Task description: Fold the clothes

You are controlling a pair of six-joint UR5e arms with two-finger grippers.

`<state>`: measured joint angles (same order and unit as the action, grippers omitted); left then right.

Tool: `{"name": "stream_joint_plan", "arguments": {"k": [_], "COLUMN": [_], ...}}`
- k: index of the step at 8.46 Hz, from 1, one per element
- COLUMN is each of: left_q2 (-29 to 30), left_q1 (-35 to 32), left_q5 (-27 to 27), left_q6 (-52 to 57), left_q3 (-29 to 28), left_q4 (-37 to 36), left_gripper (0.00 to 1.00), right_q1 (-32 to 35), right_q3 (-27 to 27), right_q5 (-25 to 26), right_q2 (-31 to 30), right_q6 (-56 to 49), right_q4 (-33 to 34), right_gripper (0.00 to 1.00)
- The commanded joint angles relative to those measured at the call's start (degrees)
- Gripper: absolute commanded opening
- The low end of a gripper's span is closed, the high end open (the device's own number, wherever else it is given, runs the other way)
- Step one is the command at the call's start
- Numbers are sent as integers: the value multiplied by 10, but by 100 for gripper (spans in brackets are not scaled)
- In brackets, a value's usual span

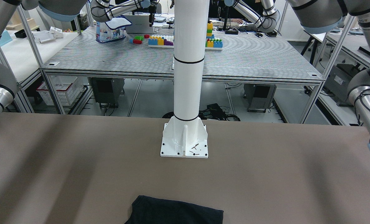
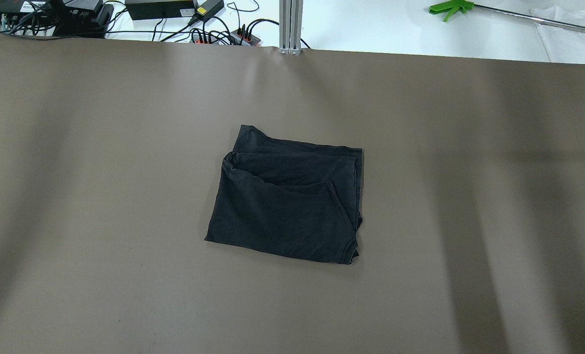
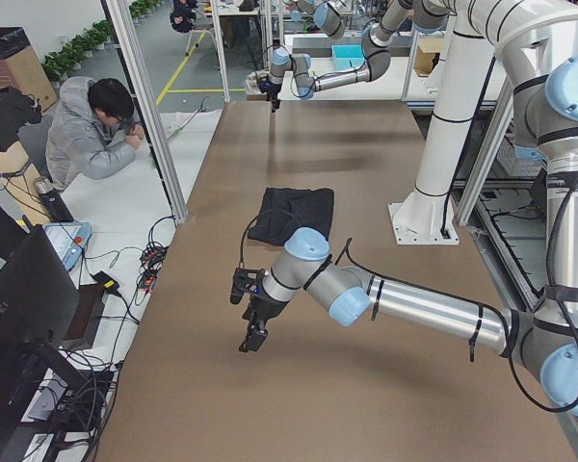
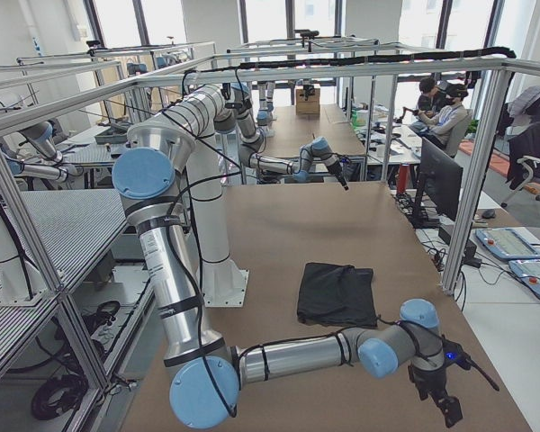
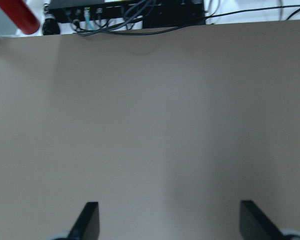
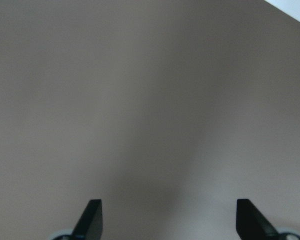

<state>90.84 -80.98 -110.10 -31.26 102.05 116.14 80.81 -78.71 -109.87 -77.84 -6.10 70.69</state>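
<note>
Black clothes (image 1: pixel 175 211) lie at the front view's near edge, flat on the brown table (image 1: pixel 79 174), well apart from the white post's base plate (image 1: pixel 185 146) farther back.

From overhead the clothes (image 2: pixel 287 206) sit mid-table, folded into a rough rectangle, with layered edges showing toward its far side.

In the left side view the left gripper (image 3: pixel 254 337) hangs over bare table, nearer the camera than the clothes.

In the right side view the right gripper (image 4: pixel 448 409) hangs by the near table end, apart from the clothes.

On the left wrist camera its fingers (image 5: pixel 90 220) are spread wide over bare tabletop.

On the right wrist camera the fingers (image 6: pixel 92 215) are likewise wide over bare tabletop.
</note>
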Motion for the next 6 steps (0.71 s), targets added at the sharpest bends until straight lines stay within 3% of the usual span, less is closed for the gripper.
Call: {"name": "stream_joint_plan", "arguments": {"k": [1,4,6], "left_q2": [-54,-58,-64], "left_q1": [-62,-64,-65], "left_q5": [87,132,131], "left_q6": [197,235,235], "left_q3": [1,-95,-106], "left_q4": [-8,46,73], "left_gripper": [100,100,100], "right_q1": [81,84,83], "right_q3": [-3,-55,-54], "right_q5": [18,-3,-3], "right_q2": [-44,-81,-77], "right_q6": [-112,-106,-106], "right_q4": [1,9,23], "right_gripper": [94,94,94]}}
